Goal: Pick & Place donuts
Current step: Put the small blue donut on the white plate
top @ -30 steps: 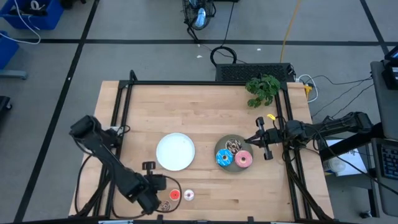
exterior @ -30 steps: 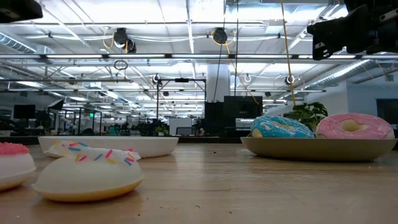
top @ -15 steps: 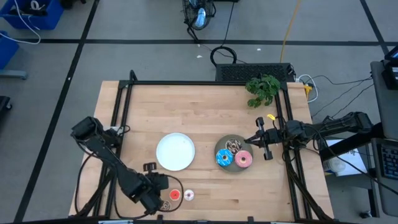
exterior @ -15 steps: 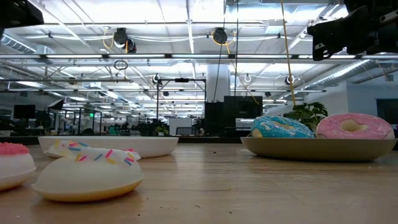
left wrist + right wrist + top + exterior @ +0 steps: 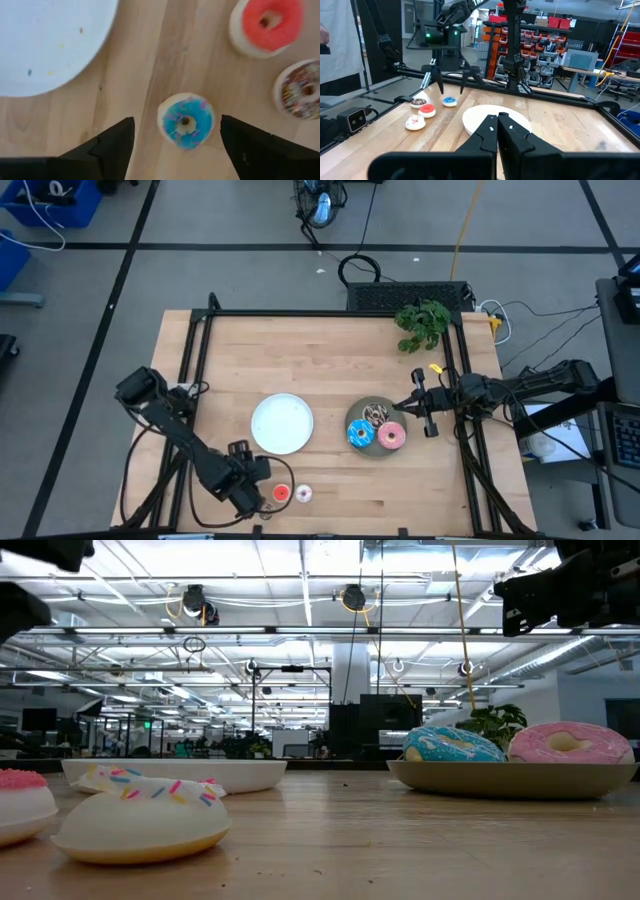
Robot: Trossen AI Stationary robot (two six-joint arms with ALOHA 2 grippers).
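Apart from some lettering on the arm across the table, nothing here carries writing I can make out: no label, brand, number or sign on the table, the plates or the shelves behind.

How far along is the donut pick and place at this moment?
Done: the three larger donuts sit on the grey plate. In hand: nothing; the left gripper hangs open above the blue mini donut, which lies on the table. Left: four mini donuts lie loose and the white plate holds none. The right gripper waits shut.
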